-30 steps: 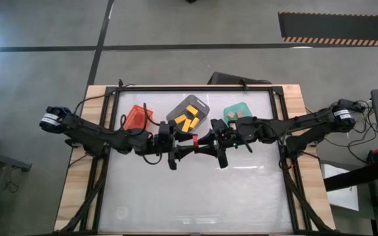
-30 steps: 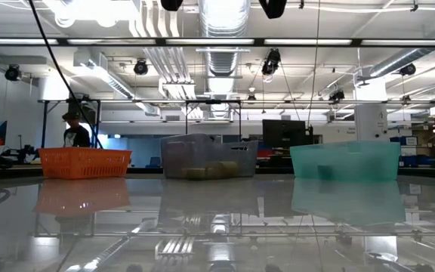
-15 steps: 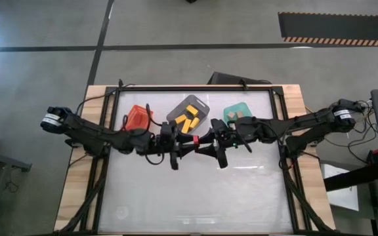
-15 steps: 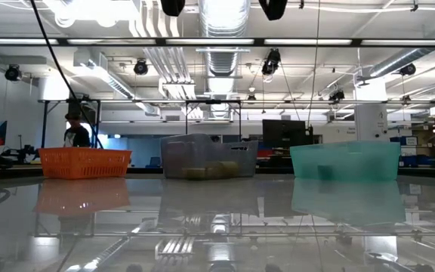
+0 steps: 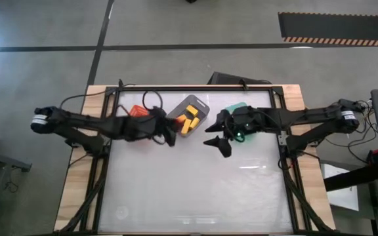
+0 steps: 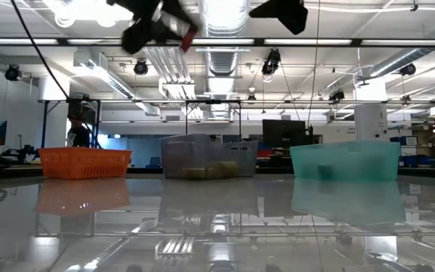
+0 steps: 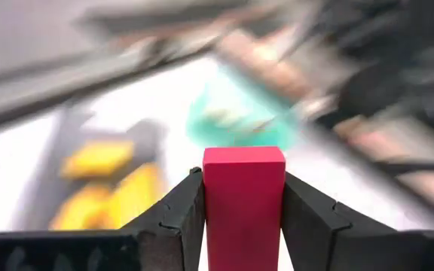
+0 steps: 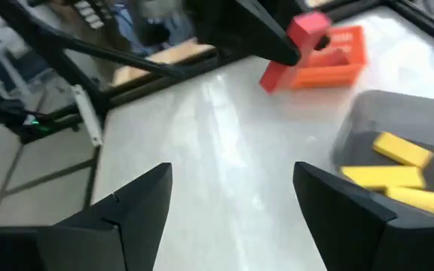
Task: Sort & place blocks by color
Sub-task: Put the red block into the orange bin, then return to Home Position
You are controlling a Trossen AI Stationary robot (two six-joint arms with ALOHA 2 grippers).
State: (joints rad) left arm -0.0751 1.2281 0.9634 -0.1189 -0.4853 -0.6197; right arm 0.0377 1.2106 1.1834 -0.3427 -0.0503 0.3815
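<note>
My left gripper is shut on a red block, high above the table between the orange bin and the grey bin. The right wrist view shows the same block sticking out of the left gripper's dark fingers. Several yellow blocks lie in the grey bin. My right gripper stands open with nothing between its fingers, in the air in front of the green bin. The right arm partly hides that bin. My left gripper pinches the red block's two opposite long faces between its fingers. The fingers come from the table's left, slanting a little down, and lie along the block. Its free end juts past the fingertips. The block is lifted clear of the table.
The three bins stand in a row along the far edge: orange, grey and green. The glossy white tabletop lies open toward the near edge. A person stands in the room far behind the table.
The two grippers met over the table's middle with the red block between them. My right gripper has let go and drawn back toward the green bin, fingers now apart. My left gripper has carried the block toward the far edge, beside the grey bin, tipping downward.
</note>
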